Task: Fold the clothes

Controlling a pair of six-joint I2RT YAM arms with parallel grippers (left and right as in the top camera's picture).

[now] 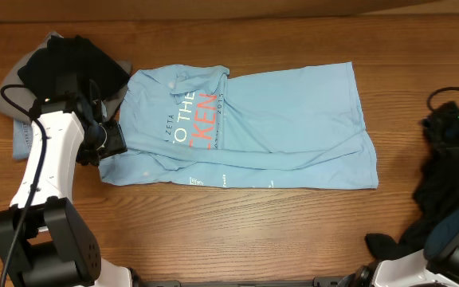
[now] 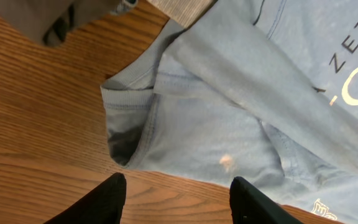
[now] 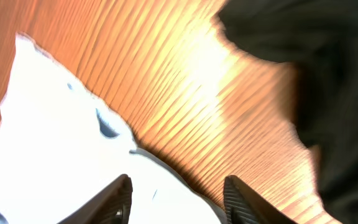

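A light blue T-shirt [image 1: 245,127] with white and orange lettering lies flat on the wooden table, its sleeve folded in across the front. My left gripper [image 1: 111,142] is open and empty at the shirt's left edge. In the left wrist view the gripper [image 2: 179,182] hovers over bare wood just short of the shirt's collar [image 2: 129,118]. My right gripper [image 1: 445,127] is at the far right. In the right wrist view it [image 3: 178,180] is open and empty over the shirt's edge [image 3: 42,124], which looks washed-out white.
A pile of black and grey clothes [image 1: 66,64] sits at the back left, behind my left arm. Black clothing [image 1: 441,187] lies at the right edge and shows in the right wrist view [image 3: 328,74]. Bare wood runs along the front.
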